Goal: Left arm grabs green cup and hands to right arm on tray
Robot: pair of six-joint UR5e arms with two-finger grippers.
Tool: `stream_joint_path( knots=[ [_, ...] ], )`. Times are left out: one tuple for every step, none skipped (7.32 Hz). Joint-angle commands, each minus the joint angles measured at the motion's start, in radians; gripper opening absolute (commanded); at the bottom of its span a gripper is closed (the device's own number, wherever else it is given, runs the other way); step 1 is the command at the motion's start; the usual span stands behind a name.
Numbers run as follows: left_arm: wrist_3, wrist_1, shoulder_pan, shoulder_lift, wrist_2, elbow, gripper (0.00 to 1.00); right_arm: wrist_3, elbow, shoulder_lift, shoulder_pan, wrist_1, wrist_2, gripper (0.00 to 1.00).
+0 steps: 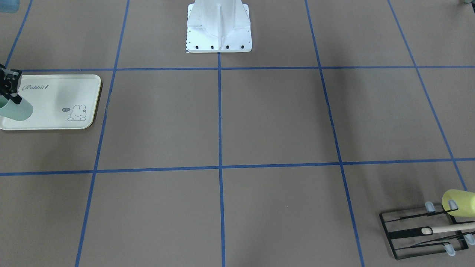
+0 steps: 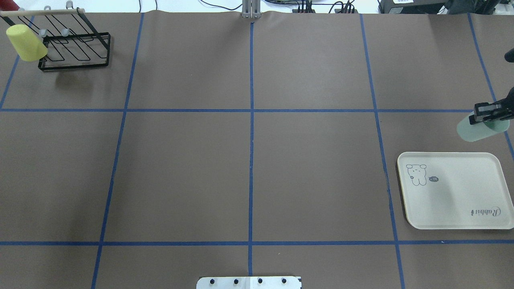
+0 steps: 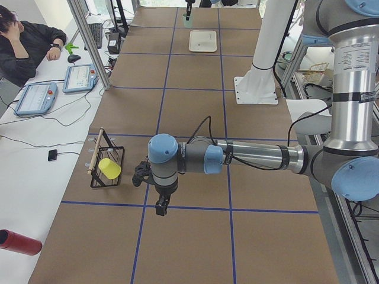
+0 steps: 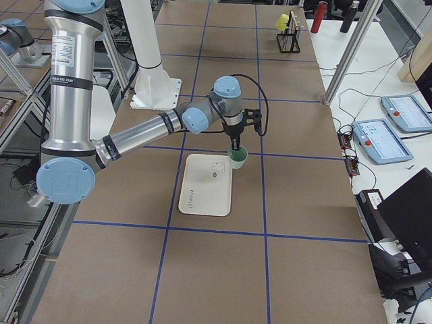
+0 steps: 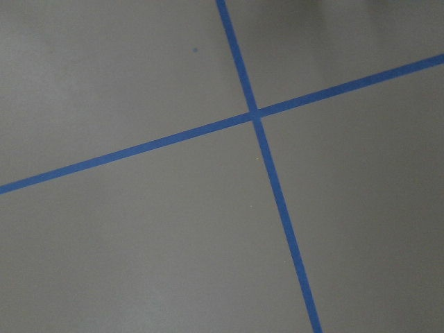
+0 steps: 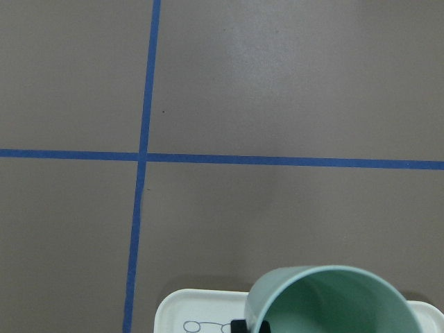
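While the right arm (image 4: 138,133) stretches out, wrist down, its fingers (image 1: 13,98) pinch the tilted green cup (image 2: 477,131) above the tray (image 2: 453,196).

Brown table (image 2: 180,172), blue tape grid; carries cream tray (image 2: 453,192), black wire rack (image 2: 76,52), white robot base (image 1: 219,33).

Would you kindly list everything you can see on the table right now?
green cup: one, pale mint, held off the table by the tray's far edge
tray: one, cream, robot's right side
yellow cup: one, yellow, on the wire rack
wire rack: one, black, far left corner
table: one, brown with a blue tape grid
right gripper: one, black, shut on the green cup
left gripper: one, black, near the rack; open or shut unclear
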Motion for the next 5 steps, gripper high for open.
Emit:
stream_joint_path(
  knots=[
    [-0.079,-0.005,-0.024,0.001,-0.089,0.021,1.00,0.011,0.004,-0.056,-0.042,0.046,-0.024,0.00],
    [-0.081,-0.005,-0.023,-0.001,-0.090,0.021,1.00,0.019,0.005,-0.093,-0.079,0.092,-0.051,0.00],
    [-0.081,-0.005,-0.023,-0.001,-0.093,0.019,1.00,0.047,0.016,-0.105,-0.120,0.094,-0.065,0.00],
    [-0.084,-0.005,-0.023,-0.001,-0.093,0.021,1.00,0.097,0.017,-0.105,-0.206,0.094,-0.138,0.00],
    [-0.087,-0.005,-0.023,-0.004,-0.093,0.019,1.00,0.187,0.017,-0.105,-0.281,0.118,-0.206,0.00]
  ],
)
